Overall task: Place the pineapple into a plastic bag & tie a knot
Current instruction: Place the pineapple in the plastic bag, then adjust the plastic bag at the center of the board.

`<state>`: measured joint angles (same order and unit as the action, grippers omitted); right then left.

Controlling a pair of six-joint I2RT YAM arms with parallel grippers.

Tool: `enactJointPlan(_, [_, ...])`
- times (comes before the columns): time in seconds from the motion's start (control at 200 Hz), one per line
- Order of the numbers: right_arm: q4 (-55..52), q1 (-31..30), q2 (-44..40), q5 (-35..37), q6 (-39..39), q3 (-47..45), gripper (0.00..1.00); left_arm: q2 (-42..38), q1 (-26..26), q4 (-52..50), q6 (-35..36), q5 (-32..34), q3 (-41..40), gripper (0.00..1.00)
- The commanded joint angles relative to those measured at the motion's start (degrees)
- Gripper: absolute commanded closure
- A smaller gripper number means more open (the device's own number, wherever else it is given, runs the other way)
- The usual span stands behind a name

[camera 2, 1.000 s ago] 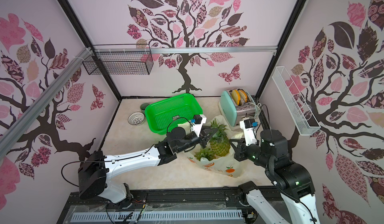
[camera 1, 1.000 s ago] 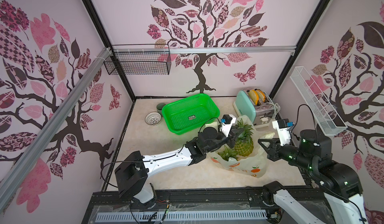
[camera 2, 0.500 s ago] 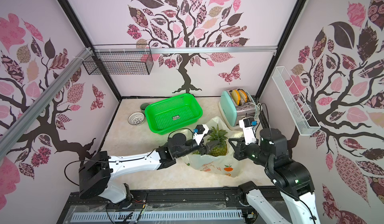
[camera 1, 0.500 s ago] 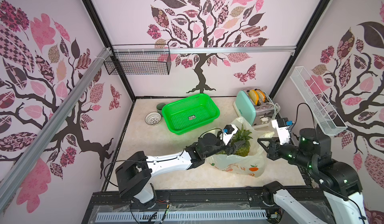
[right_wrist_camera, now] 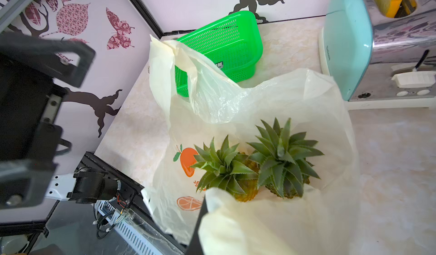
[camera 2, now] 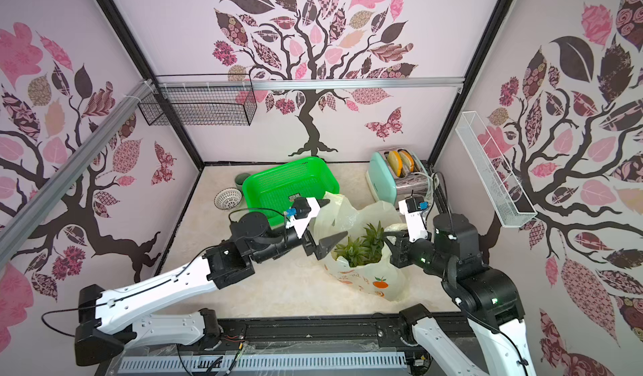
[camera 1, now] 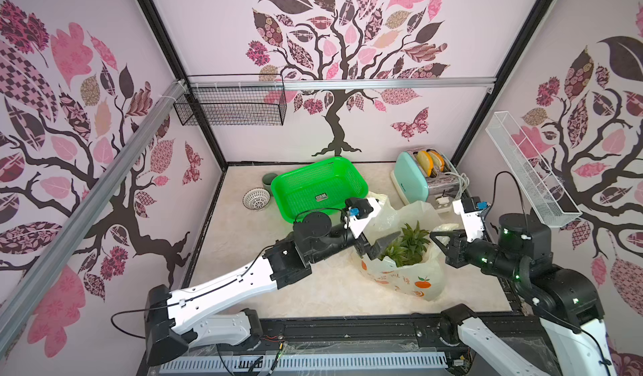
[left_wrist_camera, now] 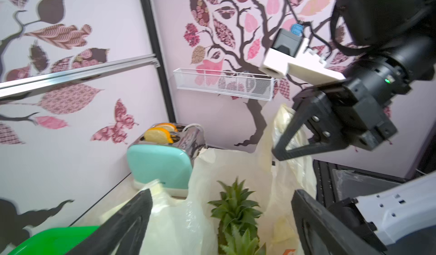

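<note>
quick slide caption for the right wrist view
Two pineapples sit in the open plastic bag, with the green basket and mint toaster beyond it.

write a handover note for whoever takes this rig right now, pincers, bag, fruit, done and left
Left pincer: open, holding nothing, at the bag's mouth.
Right pincer: shut on an upper edge of the plastic bag, holding it up.
Things: the bag stands on the table near the green basket and toaster. One pineapple and a second pineapple sit upright inside, crowns showing.
Done: fruit bagged.
Left: gather the handles and tie the knot.
</note>
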<state>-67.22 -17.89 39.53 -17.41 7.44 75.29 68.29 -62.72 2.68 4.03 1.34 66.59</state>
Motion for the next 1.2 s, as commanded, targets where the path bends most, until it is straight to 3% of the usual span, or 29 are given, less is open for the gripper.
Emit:
enactJointPlan(0.0, [1.3,-0.3,-0.2,-0.6,-0.3,1.0,1.00,1.8,0.5,-22.9,-3.6,12.5,8.7,0.02])
enactJointPlan(0.075, [1.4,-0.3,-0.2,-0.6,-0.1,0.8,1.00,5.7,2.6,-34.7,-6.3,13.5,17.0,0.02])
enactJointPlan(0.185, [1.2,-0.3,-0.5,-0.2,0.1,0.7,1.00,10.9,5.6,-46.0,-10.2,8.5,26.3,0.02])
enactJointPlan(0.315, [1.1,-0.3,-0.6,0.2,0.3,0.6,1.00,14.2,5.7,-48.8,-10.6,0.6,30.1,0.02])
enactJointPlan(0.53, [1.3,-0.3,-0.6,0.4,0.6,0.4,1.00,20.7,5.8,-49.1,-9.9,2.0,33.0,0.03])
enactJointPlan(0.67, [1.7,-0.3,-0.9,0.7,0.9,-0.4,1.00,23.9,7.2,-46.0,-10.7,3.9,33.6,0.27])
enactJointPlan(0.815, [1.9,-0.2,-1.0,0.9,1.1,-0.9,1.00,25.6,7.8,-43.0,-11.0,1.8,34.6,0.58])
enactJointPlan(0.96, [2.7,-0.3,-0.8,1.4,1.0,-0.9,1.00,23.4,8.1,-37.5,-11.8,0.3,32.1,1.00])
enactJointPlan(1.19, [8.8,-0.3,3.5,0.1,0.3,0.7,1.00,11.5,8.1,-20.5,-12.6,9.0,19.9,1.00])
